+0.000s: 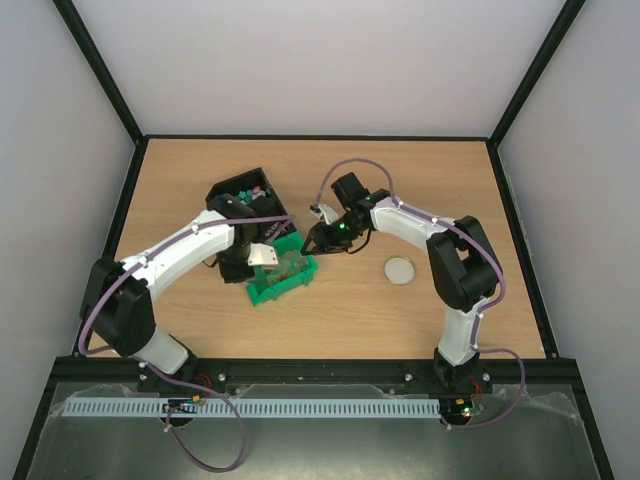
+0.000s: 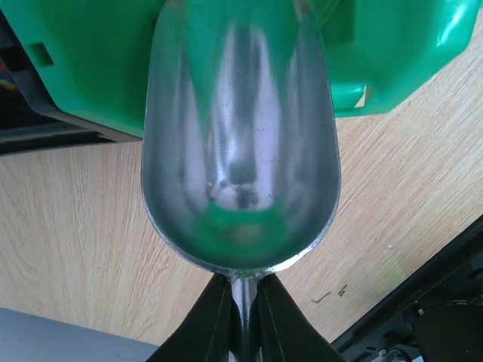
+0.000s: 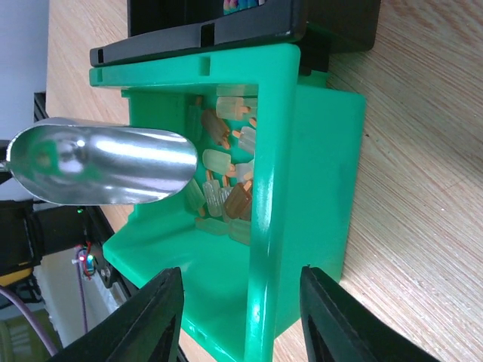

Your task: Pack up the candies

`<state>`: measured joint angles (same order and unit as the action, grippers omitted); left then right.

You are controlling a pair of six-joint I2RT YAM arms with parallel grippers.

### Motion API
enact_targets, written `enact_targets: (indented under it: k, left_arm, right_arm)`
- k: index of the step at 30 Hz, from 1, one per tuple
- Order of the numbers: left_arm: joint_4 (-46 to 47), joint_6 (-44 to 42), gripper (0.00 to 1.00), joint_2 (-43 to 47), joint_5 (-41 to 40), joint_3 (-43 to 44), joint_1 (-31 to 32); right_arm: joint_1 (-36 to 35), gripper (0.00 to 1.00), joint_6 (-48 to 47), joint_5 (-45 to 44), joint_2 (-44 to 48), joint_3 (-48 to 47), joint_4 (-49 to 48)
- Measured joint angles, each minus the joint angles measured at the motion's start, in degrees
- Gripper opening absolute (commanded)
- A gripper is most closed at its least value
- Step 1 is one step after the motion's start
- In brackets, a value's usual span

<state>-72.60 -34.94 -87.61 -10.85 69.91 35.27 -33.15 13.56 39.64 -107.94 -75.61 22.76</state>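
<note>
Grip status: the left gripper [image 2: 243, 305] is clamped on the handle of the scoop [image 2: 241, 151], and the bowl is empty. The scoop's long axis runs straight out from the gripper toward the green bin [image 2: 392, 60], mouth leading. The candies [image 3: 226, 173], pale yellow, lie heaped in that bin, just past the scoop's tip and below it. The right gripper [image 3: 240, 279] is spread apart, one finger on each side of the bin's near wall; contact cannot be confirmed. A black box [image 3: 226, 30] abuts the bin's far side on the tabletop [image 3: 423, 188]. The left arm is judged better placed to reach the candies.
</note>
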Motion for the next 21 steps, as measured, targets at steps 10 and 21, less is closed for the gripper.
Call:
enact_targets:
  k: [10, 21]
  left_arm:
    - [0.13, -0.74, 0.02, -4.48, -0.59, 2.62, 0.79]
    - [1.64, -1.05, 0.02, -6.97, 0.63, 4.79, 1.6]
  right_arm:
    - [0.0, 0.31, 0.98, 1.14, -1.49, 0.04, -0.61]
    - [0.04, 0.1, 1.55, 1.16, -1.9, 0.33, -1.01]
